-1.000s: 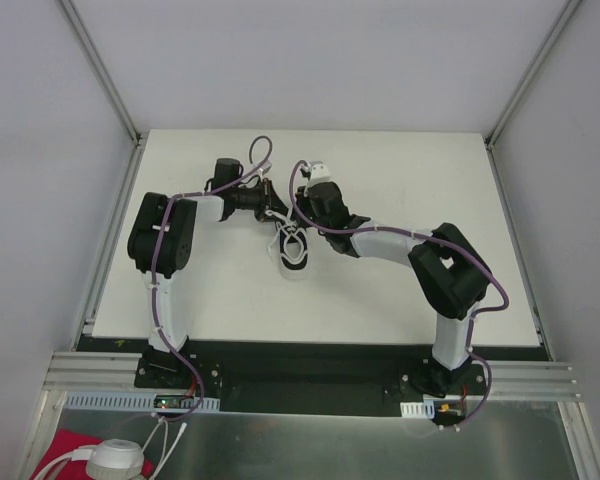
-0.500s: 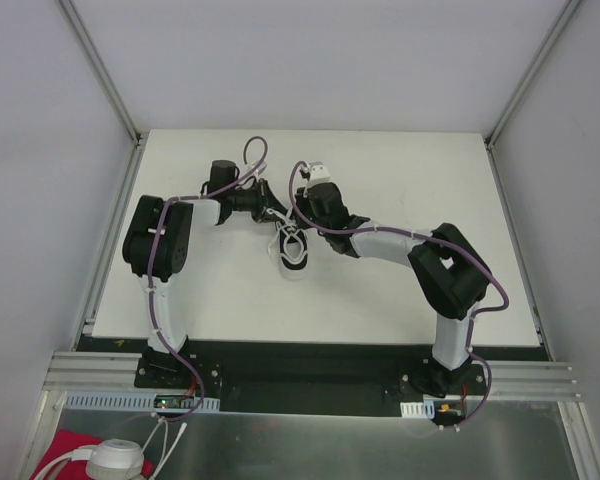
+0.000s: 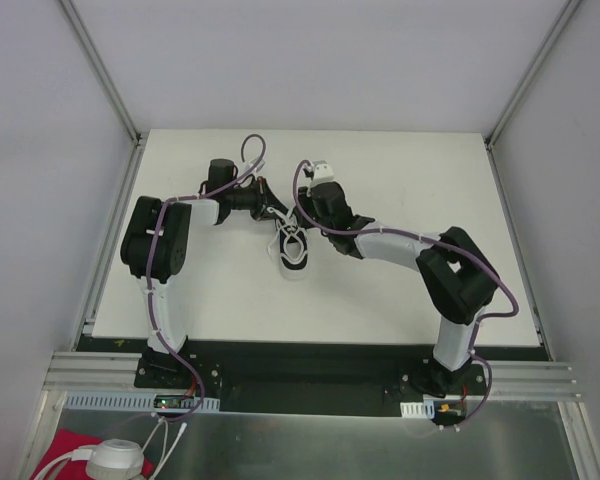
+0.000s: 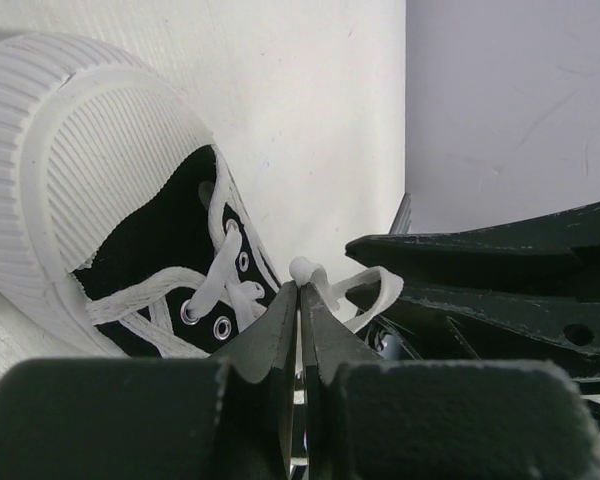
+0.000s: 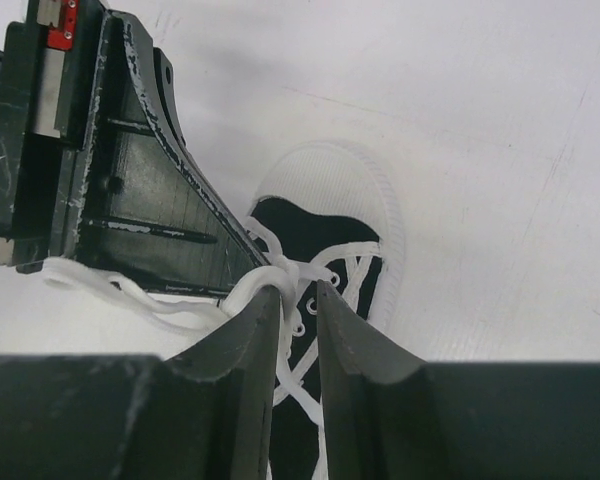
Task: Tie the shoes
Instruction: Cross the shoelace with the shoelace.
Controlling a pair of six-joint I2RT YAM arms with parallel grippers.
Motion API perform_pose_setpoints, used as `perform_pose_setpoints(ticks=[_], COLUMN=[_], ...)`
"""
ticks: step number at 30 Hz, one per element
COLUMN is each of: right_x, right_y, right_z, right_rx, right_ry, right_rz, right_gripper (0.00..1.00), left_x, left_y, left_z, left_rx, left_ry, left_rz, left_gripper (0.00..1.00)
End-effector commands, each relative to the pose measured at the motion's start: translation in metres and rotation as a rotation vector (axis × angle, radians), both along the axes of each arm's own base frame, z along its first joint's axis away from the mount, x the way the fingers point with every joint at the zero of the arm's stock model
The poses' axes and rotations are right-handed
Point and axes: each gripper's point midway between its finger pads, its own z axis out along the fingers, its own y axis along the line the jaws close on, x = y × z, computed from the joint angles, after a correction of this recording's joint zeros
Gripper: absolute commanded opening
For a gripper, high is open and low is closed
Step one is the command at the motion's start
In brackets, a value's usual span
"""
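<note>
Two arms bend inward over the white table (image 3: 400,290), meeting at the black sneaker (image 3: 292,256) in its middle. Left gripper (image 4: 301,290) pinches a white lace (image 4: 306,269) tight. The right gripper (image 5: 298,292), close beside it, has jaws slightly parted at the laces.

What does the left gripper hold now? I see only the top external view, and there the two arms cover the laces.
Observer: In the left wrist view, the left gripper is shut on a white lace, pinched right at its tips.
Operator: Is the right gripper closed on a lace too?
Observer: No. In the right wrist view, the right gripper has its jaws a little apart, and lace strands run past the gap, apparently loose.
Operator: Is any loop formed?
Observer: Yes. The left wrist view shows a small loop sticking out just beyond the left tips.
</note>
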Motion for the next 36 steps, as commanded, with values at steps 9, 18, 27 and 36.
perform_pose_setpoints(ticks=[9, 18, 27, 36], right_x=[-0.018, -0.029, -0.002, 0.022], right_y=[-0.011, -0.025, -0.027, 0.002], right_z=[0.023, 0.036, 0.050, 0.032], right_rx=[0.026, 0.047, 0.099, 0.098], right_ry=[-0.017, -0.035, 0.000, 0.180], right_rz=[0.017, 0.012, -0.020, 0.032], right_gripper=[0.36, 0.40, 0.41, 0.38], left_x=[0.012, 0.016, 0.023, 0.025], left_y=[0.004, 0.006, 0.005, 0.007], left_z=[0.027, 0.029, 0.039, 0.042], left_rx=[-0.012, -0.007, 0.003, 0.028], left_ry=[-0.087, -0.090, -0.114, -0.127], left_rz=[0.027, 0.040, 0.043, 0.046], left_gripper=[0.00, 0.00, 0.00, 0.00])
